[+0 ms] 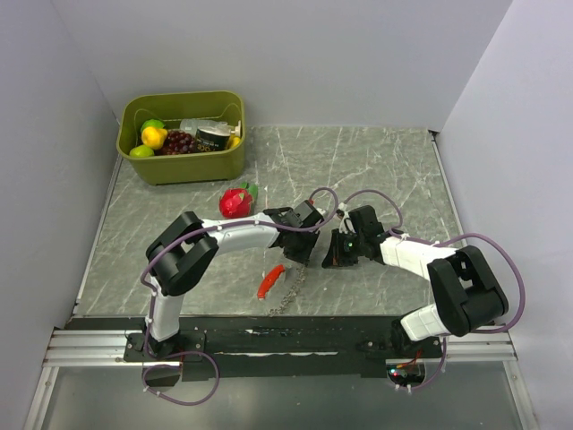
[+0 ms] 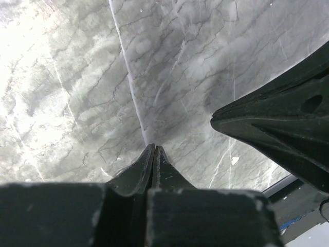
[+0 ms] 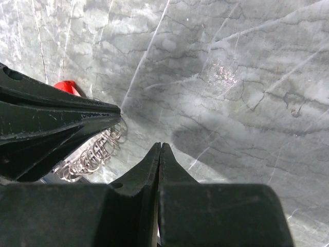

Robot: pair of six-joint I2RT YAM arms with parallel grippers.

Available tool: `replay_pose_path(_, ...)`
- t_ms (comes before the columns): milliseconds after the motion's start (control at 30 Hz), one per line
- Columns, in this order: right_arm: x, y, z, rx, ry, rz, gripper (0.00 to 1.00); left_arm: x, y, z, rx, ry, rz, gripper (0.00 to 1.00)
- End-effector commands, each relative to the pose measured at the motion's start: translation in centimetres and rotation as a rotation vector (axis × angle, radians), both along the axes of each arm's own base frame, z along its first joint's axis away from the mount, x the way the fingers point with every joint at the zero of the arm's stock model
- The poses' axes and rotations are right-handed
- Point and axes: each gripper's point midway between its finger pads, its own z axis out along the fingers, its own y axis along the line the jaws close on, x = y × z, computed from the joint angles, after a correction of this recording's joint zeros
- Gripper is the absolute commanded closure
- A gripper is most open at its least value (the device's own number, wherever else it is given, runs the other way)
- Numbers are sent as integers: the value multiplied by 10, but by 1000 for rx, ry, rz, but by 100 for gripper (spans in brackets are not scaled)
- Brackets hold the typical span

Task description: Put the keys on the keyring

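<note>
Left tool (image 2: 153,150) and right tool (image 3: 160,148) are both pressing their fingers fully together, gripping nothing visible, facing each other beside the keyring (image 1: 268,283).

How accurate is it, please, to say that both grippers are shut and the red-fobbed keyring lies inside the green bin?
Only the place is wrong: the top external view shows the keyring lying on the marble table near the arms, not inside the green bin. The left gripper and right gripper are indeed shut.

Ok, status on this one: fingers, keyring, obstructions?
Left fingers shut, empty. Right fingers shut, empty. Keyring loose on table, close by left fingers. Dragon fruit well behind, no obstruction.
</note>
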Motion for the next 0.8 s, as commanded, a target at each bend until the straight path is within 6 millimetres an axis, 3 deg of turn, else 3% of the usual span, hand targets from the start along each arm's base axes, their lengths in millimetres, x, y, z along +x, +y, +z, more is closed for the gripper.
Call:
replay_pose_path(0, 7, 2, 10, 23, -52, 1, 100, 1, -3, 9, -12, -19, -4, 99)
replay_pose_path(233, 8, 4, 14, 34, -57, 8, 100, 13, -2, 34, -21, -114, -18, 98)
replay_pose_path(333, 8, 5, 13, 42, -54, 15, 100, 18, 0, 49, -40, -159, -14, 89)
replay_pose_path(400, 8, 6, 13, 46, -53, 17, 100, 19, 3, 57, -44, -177, -13, 74)
replay_pose_path(500, 8, 7, 12, 47, -48, 21, 100, 15, 6, 56, -30, -172, -27, 66)
replay_pose_path(767, 7, 8, 10, 49, -38, 26, 100, 0, 18, 41, 35, -125, -56, 63)
